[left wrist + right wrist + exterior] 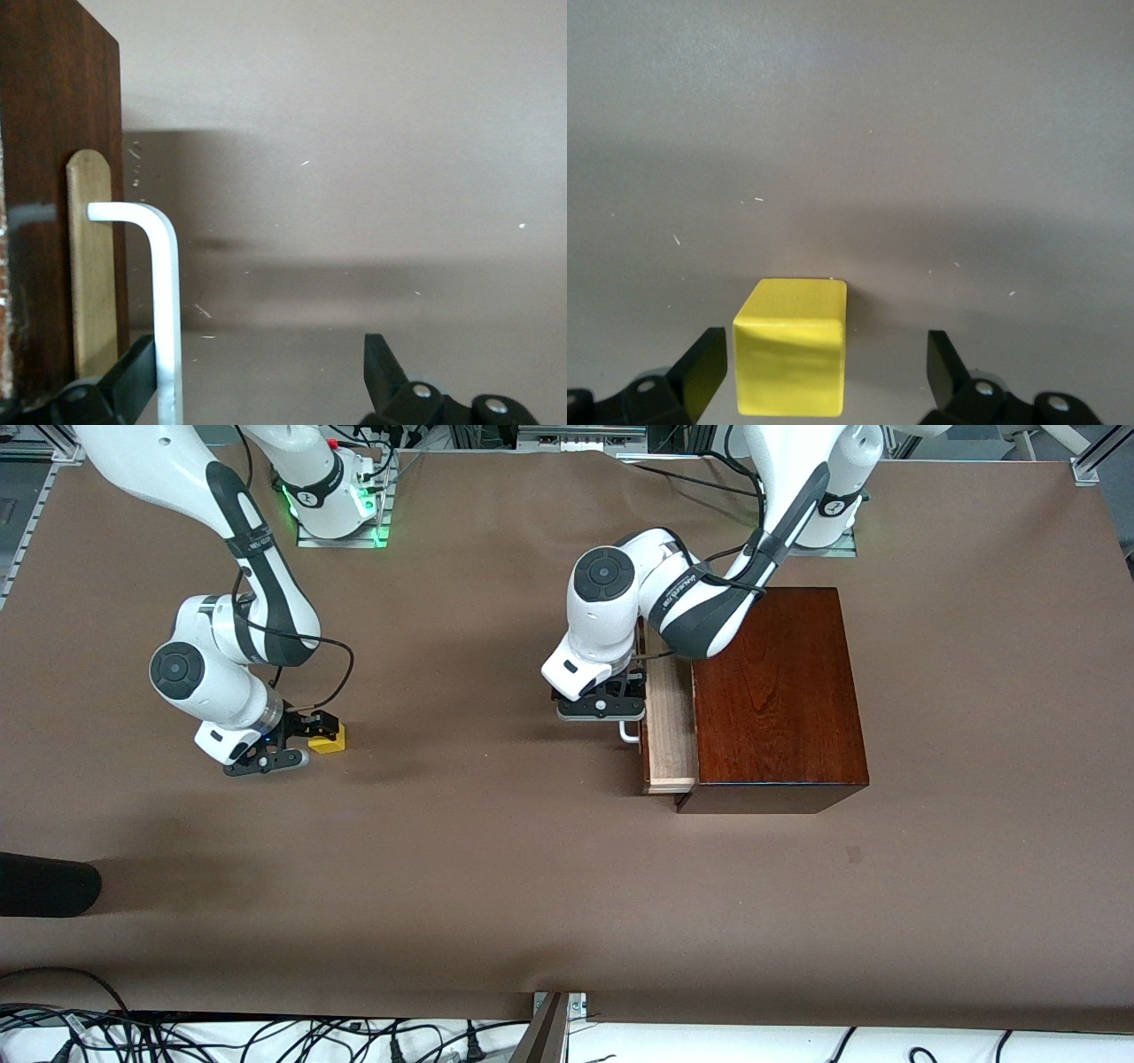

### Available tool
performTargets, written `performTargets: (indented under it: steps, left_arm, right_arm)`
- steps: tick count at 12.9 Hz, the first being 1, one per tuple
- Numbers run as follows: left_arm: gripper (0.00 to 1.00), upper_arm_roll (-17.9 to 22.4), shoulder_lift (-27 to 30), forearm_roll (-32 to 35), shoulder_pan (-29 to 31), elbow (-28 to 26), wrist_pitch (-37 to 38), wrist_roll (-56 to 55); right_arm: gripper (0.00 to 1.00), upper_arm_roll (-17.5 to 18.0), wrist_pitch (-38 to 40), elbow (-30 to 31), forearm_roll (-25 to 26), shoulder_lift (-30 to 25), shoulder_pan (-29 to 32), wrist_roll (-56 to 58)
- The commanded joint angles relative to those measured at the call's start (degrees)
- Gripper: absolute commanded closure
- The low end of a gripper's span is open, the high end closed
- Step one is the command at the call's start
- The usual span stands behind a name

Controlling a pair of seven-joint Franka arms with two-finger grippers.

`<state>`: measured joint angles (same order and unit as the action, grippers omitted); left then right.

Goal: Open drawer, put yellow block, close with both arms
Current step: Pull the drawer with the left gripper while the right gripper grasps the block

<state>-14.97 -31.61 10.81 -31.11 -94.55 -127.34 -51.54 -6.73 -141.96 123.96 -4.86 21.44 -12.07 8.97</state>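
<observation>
Front view: drawer [669, 717] part open from the box [778, 695] near the table's [532, 886] left-arm end; yellow block [329, 740] toward the right-arm end.

Left wrist view: left gripper [257, 376] spread wide, handle [166, 301] just inside one finger; best centred before closing.

Right wrist view: right gripper [828, 372] wide, straddling the block off-centre; should shift, then squeeze squarely.

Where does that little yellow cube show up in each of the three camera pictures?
Front view: the yellow block sits on the brown table toward the right arm's end, at the right gripper.
Left wrist view: not in it.
Right wrist view: low in the picture, between the open right gripper's fingers.
Shared landmark: the right gripper's black fingers.
</observation>
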Motion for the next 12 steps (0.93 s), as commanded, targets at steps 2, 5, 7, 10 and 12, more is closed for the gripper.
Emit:
performTargets:
  steps: [2,5,7,10,12]
  left_arm:
    - [0.0,-0.8,-2.5,-1.7,-1.3,1.1,-5.3,-0.6]
    - [0.0,-0.8,-2.3,-2.6,-1.2,3.0,-5.3,-0.6]
    - [0.0,-0.8,-2.0,-3.2,-1.0,3.4,-4.9,-0.3]
    - [0.0,-0.8,-1.4,-3.2,-0.8,3.5,-4.6,-0.5]
    - [0.0,-0.8,-0.2,-3.6,-0.5,3.6,-4.1,-0.4]
  right_arm:
    - [0.0,1.4,-1.3,1.3,-1.3,-0.6,0.0,-1.4]
    - [0.0,1.6,-1.4,1.4,-1.2,-0.3,0.0,-1.6]
    - [0.0,1.6,-1.5,1.4,-1.2,0.4,0.0,-1.5]
    - [0.01,1.6,-3.1,2.2,-1.2,1.1,0.0,-1.5]
    - [0.06,1.6,-4.0,2.5,-1.2,1.7,0.0,-1.2]
